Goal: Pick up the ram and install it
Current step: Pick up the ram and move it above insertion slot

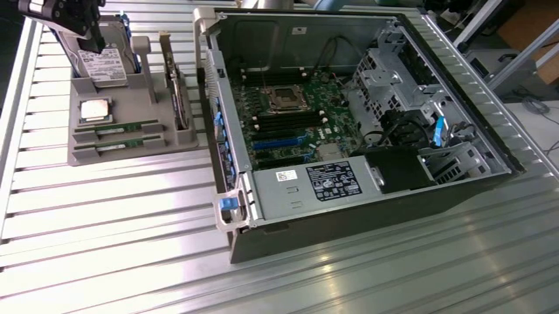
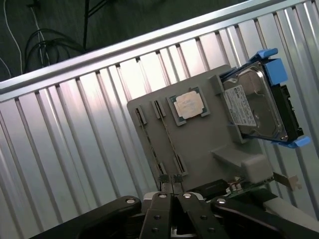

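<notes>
Two ram (image 1: 116, 125) sticks sit edge-up in the gray holder (image 1: 131, 104); we see the fingers (image 2: 162, 181) pinched together, empty, bases cropped.

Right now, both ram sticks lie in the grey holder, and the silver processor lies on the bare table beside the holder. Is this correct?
Not quite. The silver processor lies on the grey holder itself, between the hard drive and the ram sticks, as the exterior view shows. Both sticks do lie in the holder.
</notes>
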`<state>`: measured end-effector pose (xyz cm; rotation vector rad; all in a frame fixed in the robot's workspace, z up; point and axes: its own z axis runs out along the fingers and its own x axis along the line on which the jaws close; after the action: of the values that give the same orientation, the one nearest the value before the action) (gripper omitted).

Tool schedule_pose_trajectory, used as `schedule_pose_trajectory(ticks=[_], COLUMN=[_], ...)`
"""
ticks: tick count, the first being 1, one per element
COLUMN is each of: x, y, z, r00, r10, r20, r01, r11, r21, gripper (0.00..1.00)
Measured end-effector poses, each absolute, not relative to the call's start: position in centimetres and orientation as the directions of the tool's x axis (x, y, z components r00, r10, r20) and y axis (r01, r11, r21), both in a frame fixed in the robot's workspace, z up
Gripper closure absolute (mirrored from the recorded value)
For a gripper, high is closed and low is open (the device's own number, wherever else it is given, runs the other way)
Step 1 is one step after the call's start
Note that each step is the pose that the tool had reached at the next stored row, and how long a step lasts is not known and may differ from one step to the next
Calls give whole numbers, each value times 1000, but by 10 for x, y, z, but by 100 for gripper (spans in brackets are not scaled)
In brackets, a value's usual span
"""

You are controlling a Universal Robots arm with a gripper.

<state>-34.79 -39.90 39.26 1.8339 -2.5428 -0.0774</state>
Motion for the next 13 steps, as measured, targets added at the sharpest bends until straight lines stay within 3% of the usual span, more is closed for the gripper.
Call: schedule_pose_trajectory(ticks=[13], x=[-348], y=[-399], z=[393], r00=[-193], r10=[-981], r20=[-23], r01=[-981], r11=[192], r21=[43], gripper=[89])
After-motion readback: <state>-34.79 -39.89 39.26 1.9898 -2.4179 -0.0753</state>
